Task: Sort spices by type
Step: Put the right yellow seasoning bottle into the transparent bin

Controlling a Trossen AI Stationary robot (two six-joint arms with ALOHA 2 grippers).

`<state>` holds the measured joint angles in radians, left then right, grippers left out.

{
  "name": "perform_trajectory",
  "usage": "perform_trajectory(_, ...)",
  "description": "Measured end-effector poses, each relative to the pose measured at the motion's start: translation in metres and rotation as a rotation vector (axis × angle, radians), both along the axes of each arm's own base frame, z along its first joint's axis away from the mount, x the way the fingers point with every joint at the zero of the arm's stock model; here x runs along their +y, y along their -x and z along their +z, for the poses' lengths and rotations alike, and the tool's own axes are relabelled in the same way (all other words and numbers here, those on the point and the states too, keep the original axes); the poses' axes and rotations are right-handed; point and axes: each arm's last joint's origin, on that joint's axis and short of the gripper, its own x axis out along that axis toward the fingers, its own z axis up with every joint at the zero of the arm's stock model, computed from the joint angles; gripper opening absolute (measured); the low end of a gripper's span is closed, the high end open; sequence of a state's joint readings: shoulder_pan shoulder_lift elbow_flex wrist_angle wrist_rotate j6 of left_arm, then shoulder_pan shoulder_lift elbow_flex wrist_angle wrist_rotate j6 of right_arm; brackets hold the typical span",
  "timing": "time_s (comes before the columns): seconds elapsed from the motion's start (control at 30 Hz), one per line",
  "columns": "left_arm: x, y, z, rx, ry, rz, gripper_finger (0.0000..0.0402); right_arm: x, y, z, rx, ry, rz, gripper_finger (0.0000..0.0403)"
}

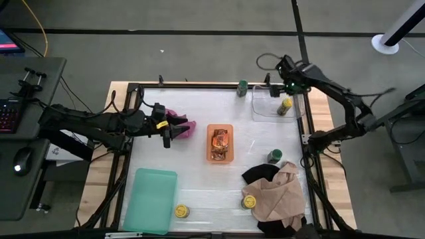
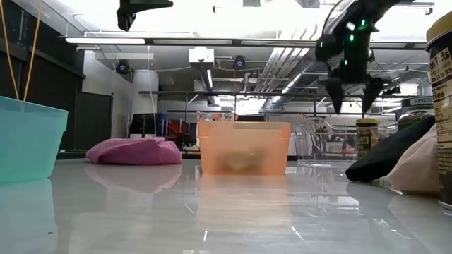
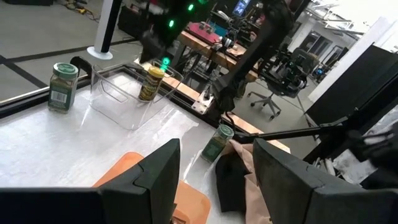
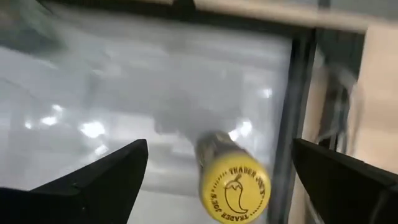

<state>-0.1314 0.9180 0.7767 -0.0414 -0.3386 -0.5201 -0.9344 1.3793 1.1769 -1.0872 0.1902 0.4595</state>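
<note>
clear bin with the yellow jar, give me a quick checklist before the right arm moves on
1. Yellow-lidded jar stands inside the clear bin: ok.
2. Right gripper open and above the jar, fingers clear of the lid in the right wrist view: ok.
3. Jar upright: ok.
4. Jars to sort remain: green-lidded jar beside the bin, another green-lidded one by the black cloth, yellow-lidded ones near the table's front edge and on the tan cloth: not ok.
5. Left gripper high above the table, holding nothing visible: ok.
</note>
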Motion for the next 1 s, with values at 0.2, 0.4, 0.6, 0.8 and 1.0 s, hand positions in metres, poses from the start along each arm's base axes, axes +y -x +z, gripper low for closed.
perform_trajectory(0.2,0.0,0.0,0.0,0.0,-0.001,0.0,0.0189,0.015,-0.002,0.067,-0.193,0.178,0.125,0.0393)
perform_trajectory(0.4,0.0,0.0,0.0,0.0,-0.001,0.0,0.0189,0.067,-0.029,0.109,-0.583,0.142,0.523,0.0394)
perform_trajectory(0.6,0.0,0.0,0.0,0.0,0.0,0.0,0.0189,0.151,-0.058,0.119,-0.736,-0.056,0.88,0.0394)
perform_trajectory(0.8,0.0,0.0,0.0,0.0,0.0,0.0,0.0189,0.232,-0.072,0.107,-0.615,-0.207,1.042,0.0394)
perform_trajectory(1.0,0.0,0.0,0.0,0.0,0.0,0.0,0.0189,0.297,-0.087,0.076,-0.403,-0.22,1.17,0.0394)
